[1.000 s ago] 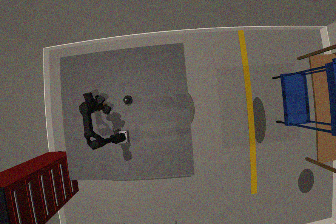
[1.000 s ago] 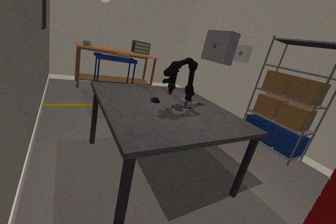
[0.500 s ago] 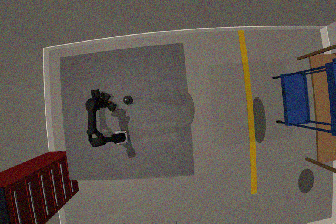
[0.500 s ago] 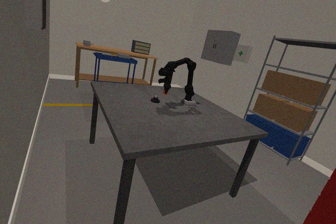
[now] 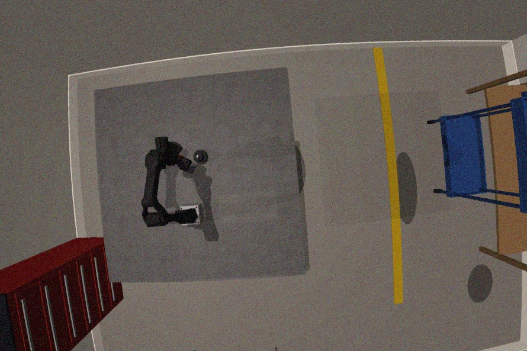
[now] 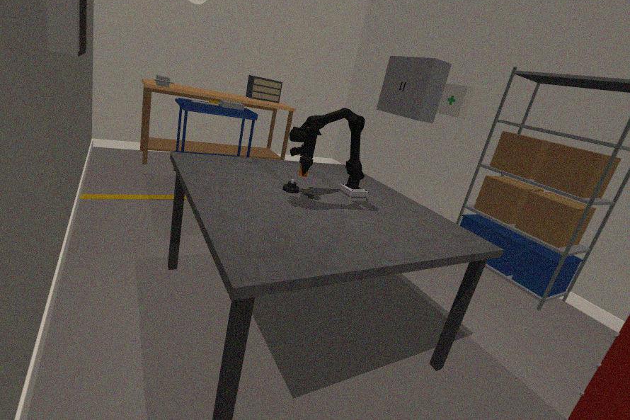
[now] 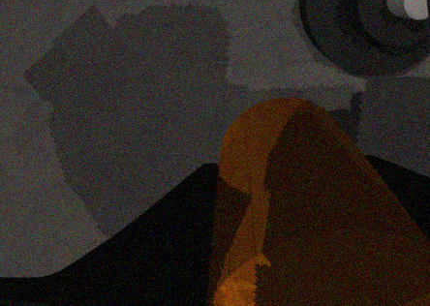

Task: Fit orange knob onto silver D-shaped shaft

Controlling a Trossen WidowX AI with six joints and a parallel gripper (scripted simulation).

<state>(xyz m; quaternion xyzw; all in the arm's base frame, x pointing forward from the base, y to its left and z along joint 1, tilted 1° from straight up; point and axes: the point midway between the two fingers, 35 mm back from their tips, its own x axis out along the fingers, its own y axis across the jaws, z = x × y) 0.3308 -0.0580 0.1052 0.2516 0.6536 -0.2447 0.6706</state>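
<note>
The orange knob (image 6: 301,173) (image 7: 310,186) is held between the fingers of my gripper (image 6: 304,169), which is shut on it. In the wrist view the knob fills the lower middle, with a dark finger on each side. Its underside and hole are hidden. The knob is above the table, apart from the pedestal. The round dark pedestal (image 5: 200,161) (image 6: 291,189) (image 7: 334,41) stands on the table, at the upper right in the wrist view. The silver shaft (image 6: 292,181) (image 7: 417,2) stands up from its centre; its flat side shows toward the right edge of the wrist view.
The grey table top (image 5: 255,108) (image 6: 325,236) carries the arm's pale base plate (image 5: 195,221) (image 6: 359,197). The arm's shadow falls on the table beside the pedestal. A red drawer cabinet (image 5: 55,261) stands beyond a table corner. A blue cart (image 5: 463,155) and a wooden bench stand away from the table.
</note>
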